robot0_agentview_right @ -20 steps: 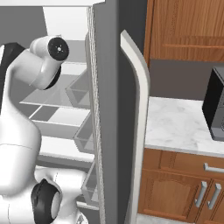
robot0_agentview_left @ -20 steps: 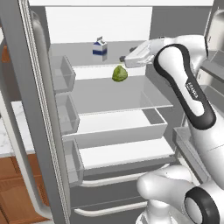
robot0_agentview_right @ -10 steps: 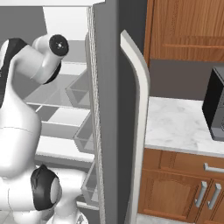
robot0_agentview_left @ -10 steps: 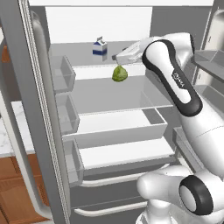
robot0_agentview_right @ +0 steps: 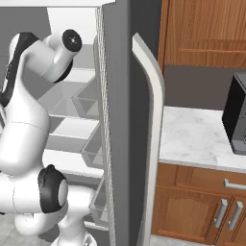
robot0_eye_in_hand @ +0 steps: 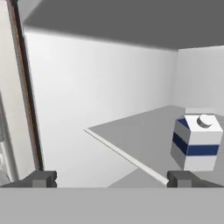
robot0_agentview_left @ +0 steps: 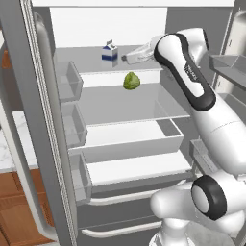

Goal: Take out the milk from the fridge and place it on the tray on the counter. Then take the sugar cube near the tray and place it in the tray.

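Reaching into the open fridge (robot0_agentview_left: 144,144) on the left base view, the arm stretches across the top shelf with the claw (robot0_agentview_left: 126,58) just beside the milk (robot0_agentview_left: 110,54), not yet touching it. The carton stands upright toward the front of that shelf, gable peaked, white with a blue band. A round, leafy green vegetable (robot0_agentview_left: 131,80) sits on the shelf below, well out of the reach line. Clear bins line the door.

Over on the right base view, the fridge door's grey edge stands beside the shelves. Beyond it lies the tabletop (robot0_agentview_right: 202,137), white marble veined grey, over brown wooden cabinets; a dark appliance (robot0_agentview_right: 236,120) stands at its right edge.

Now the hand view: fingertips (robot0_eye_in_hand: 41,179) spread wide apart, nothing between them. The milk sits off to the right, above one tip, so the claw looks to need shifting that way to straddle it.
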Robot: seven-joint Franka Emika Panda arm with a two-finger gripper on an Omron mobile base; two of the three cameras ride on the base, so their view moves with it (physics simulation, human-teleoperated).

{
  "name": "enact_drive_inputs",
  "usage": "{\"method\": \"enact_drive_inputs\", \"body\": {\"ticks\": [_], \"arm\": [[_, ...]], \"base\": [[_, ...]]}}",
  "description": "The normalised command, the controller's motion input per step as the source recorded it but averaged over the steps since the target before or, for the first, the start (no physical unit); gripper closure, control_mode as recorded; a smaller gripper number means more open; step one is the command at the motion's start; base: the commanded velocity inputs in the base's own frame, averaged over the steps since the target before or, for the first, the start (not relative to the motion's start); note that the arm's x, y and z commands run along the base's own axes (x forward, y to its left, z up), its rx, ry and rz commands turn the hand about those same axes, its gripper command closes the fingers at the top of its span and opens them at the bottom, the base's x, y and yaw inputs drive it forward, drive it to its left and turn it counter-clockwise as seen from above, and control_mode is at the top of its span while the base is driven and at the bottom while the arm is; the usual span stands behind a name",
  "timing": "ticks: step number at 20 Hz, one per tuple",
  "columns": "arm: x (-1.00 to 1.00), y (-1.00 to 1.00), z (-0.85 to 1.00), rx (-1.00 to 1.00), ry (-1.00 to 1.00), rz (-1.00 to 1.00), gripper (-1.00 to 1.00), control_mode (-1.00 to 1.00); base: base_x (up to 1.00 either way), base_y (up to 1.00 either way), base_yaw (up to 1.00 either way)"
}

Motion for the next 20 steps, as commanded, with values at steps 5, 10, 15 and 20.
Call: {"method": "enact_drive_inputs", "body": {"ticks": [5, 10, 15, 20], "arm": [[0.40, 0.04, 0.00, 0.08, 0.06, 0.00, -1.00, -1.00], [0.21, 0.00, 0.00, 0.12, 0.04, 0.00, -1.00, -1.00], [0.04, 0.04, 0.00, 0.04, 0.00, 0.00, -1.00, -1.00], [0.00, 0.04, 0.00, 0.00, -0.13, 0.00, -1.00, -1.00]], "base": [[0.00, 0.00, 0.00], [0.00, 0.00, 0.00], [0.00, 0.00, 0.00], [0.00, 0.00, 0.00]]}}
